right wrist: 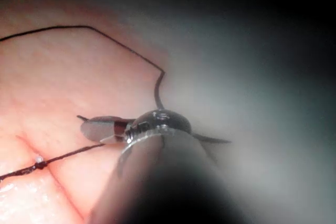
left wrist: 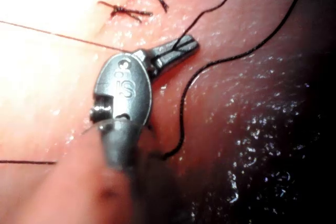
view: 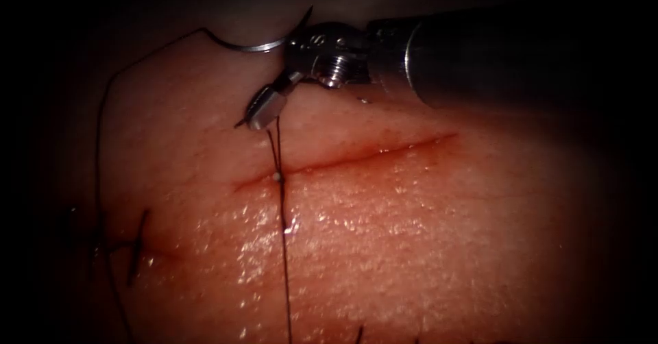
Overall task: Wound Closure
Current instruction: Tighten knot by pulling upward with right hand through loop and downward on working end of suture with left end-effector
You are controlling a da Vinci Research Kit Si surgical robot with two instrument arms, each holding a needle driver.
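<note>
Endoscope view: right tool clamps thread beside needle, above cut.

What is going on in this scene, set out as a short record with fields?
Right tool: jaws shut on the thread
Left tool: jaws shut on thread, near finished stitches
Needle: free beside the right tool's wrist, not in the tissue
Cut: open, thread crossing it near its left end

Thread crosses the cut; tissue rightward lies open.
</note>
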